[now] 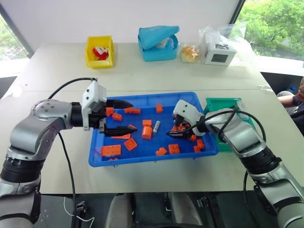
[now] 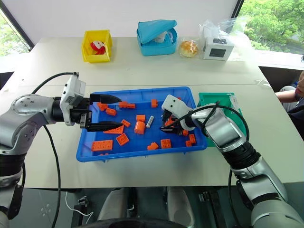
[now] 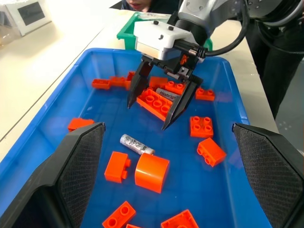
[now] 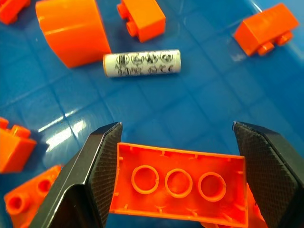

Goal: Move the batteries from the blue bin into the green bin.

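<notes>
A battery (image 4: pixel 142 63) with small black printed symbols, unreadable, lies in the blue bin (image 1: pixel 142 160) near frame centre, just left of the right gripper (image 1: pixel 176 133), whose fingers are spread around an orange brick. The left gripper (image 1: pixel 124 116) is likewise spread wide at the bin's left. The green bin (image 1: pixel 219 103) sits at right.

**Hidden and cut-off parts**

The green bin (image 1: pixel 223 105) is largely covered by the right arm. The markings on the battery (image 4: pixel 142 63) cannot be read. A person's sleeve (image 1: pixel 290 100) is cut by the frame edge.
</notes>
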